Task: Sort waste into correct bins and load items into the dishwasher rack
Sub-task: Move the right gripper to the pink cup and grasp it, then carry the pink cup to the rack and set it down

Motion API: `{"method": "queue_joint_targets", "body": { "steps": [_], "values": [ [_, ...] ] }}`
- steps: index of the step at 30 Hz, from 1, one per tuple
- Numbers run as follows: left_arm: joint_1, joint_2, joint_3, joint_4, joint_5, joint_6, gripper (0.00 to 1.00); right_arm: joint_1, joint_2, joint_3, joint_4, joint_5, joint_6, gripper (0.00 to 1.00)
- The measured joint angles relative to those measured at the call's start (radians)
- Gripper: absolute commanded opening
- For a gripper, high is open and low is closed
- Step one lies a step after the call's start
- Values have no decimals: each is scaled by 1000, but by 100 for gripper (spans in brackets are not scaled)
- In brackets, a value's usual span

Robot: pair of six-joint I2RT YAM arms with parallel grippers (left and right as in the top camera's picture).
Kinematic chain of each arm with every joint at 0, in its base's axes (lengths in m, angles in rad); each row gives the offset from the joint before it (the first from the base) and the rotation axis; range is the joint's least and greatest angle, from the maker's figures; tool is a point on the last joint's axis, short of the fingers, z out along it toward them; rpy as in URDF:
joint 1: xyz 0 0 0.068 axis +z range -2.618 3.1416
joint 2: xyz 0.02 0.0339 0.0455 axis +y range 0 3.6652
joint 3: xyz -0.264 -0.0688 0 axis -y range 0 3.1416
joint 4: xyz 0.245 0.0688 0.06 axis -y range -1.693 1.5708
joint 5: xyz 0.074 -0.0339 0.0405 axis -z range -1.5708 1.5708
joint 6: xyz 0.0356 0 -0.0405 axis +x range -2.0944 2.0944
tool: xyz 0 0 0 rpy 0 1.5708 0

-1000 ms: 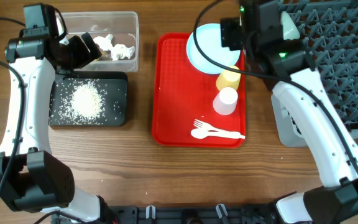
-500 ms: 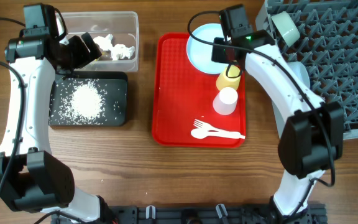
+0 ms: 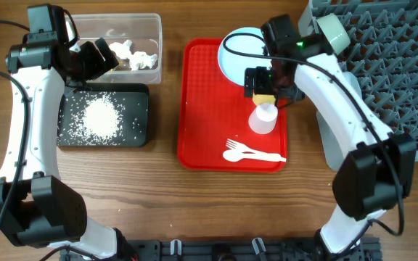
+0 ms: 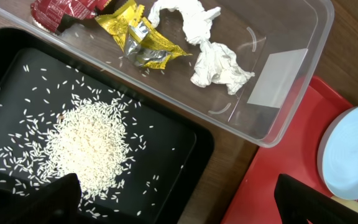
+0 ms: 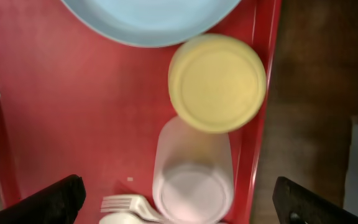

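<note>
The grey dishwasher rack (image 3: 390, 65) filled the right side of the table, and we saw a pale bowl (image 3: 332, 29) tilted among the pegs at its corner nearest the red tray (image 3: 209, 130). On that tray lay the pale blue plate (image 3: 238, 54) at the far end, then the yellow cup (image 5: 217, 83) with the white cup (image 5: 194, 180) just beside it, and the white fork and spoon (image 3: 249, 152) at the near end. The right gripper (image 5: 179, 186) hung over the two cups with its fingers spread wide and nothing between them. At the left, the clear tub (image 4: 325, 37) and the black tray (image 4: 185, 143) sat side by side, and the left gripper (image 4: 176, 186) hovered above them, fingers likewise apart and empty. In the tub we found a red wrapper (image 4: 58, 9), a yellow wrapper (image 4: 135, 37) and crumpled white tissue (image 4: 210, 53) – all at its floor. The rice grains (image 4: 86, 146) were heaped on the black tray, with strays scattered around the pile.
</note>
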Motion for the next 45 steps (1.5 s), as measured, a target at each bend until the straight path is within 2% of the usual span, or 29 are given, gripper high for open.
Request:
{"method": "queue_joint_targets", "body": {
  "steps": [4, 10, 15, 18, 22, 27, 31, 36, 45],
  "values": [
    [0, 0, 0, 0, 0, 0, 100, 0, 7, -34, -19, -7, 21, 100],
    [0, 0, 0, 0, 0, 0, 100, 0, 52, -116, 27, -14, 43, 79],
    [0, 0, 0, 0, 0, 0, 100, 0, 93, -220, 156, -14, 76, 76],
    [0, 0, 0, 0, 0, 0, 100, 0, 95, -233, 164, -14, 80, 71],
    [0, 0, 0, 0, 0, 0, 100, 0, 95, -233, 163, -13, 84, 58],
    [0, 0, 0, 0, 0, 0, 100, 0, 95, -233, 158, -10, 75, 51],
    [0, 0, 0, 0, 0, 0, 100, 0, 94, -225, 87, 8, 40, 50],
    [0, 0, 0, 0, 0, 0, 100, 0, 99, -169, -104, 0, 3, 46],
    [0, 0, 0, 0, 0, 0, 100, -2, 66, 47, -276, -58, -78, 46]
  ]
}}
